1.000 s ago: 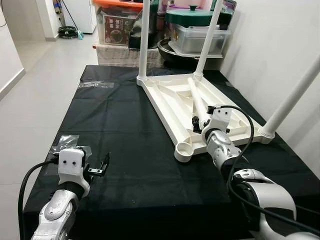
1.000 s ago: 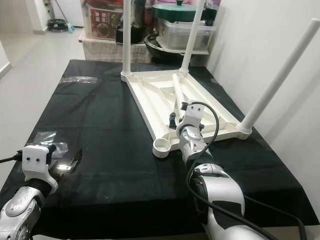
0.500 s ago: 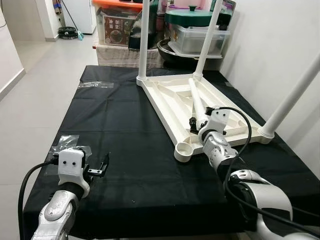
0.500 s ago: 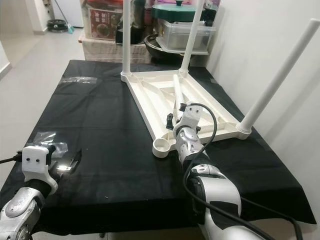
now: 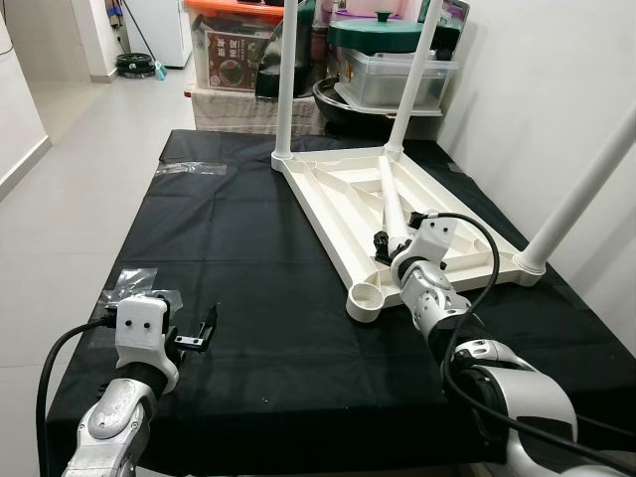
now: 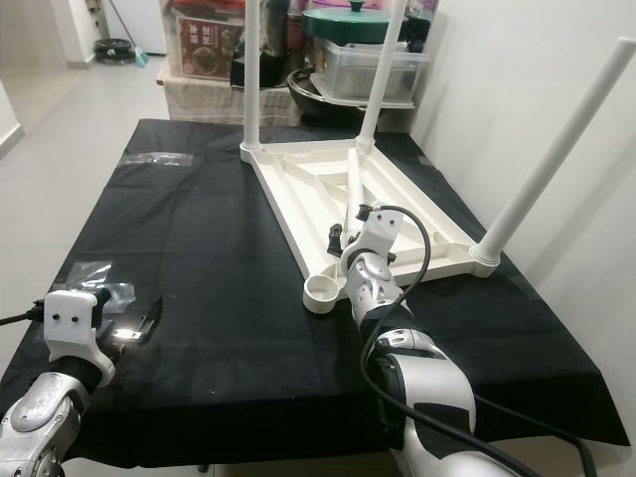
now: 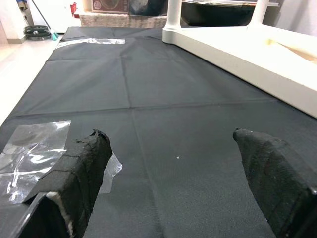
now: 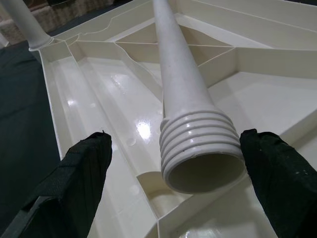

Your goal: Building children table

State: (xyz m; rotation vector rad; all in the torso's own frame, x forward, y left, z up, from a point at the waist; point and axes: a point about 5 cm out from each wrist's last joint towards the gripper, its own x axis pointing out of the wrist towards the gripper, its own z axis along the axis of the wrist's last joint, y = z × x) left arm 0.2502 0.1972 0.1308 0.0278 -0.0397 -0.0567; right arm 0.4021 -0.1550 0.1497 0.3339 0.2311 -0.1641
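A white plastic children's tabletop lies upside down on the black-covered table. Three white legs stand screwed in: two at the far corners and one at the right. The near corner socket is empty. A loose leg lies inside the tabletop. My right gripper is open at its threaded end, one finger on each side, the right one touching it. My left gripper hangs open over bare black cloth at the front left.
A crumpled clear plastic bag lies beside the left gripper, and another wrapper sits at the far left. Storage boxes and pots stand behind the table. A white wall runs close along the right; open floor is on the left.
My right gripper has shifted slightly left, closer around the loose leg's threaded end. The left arm has not moved.
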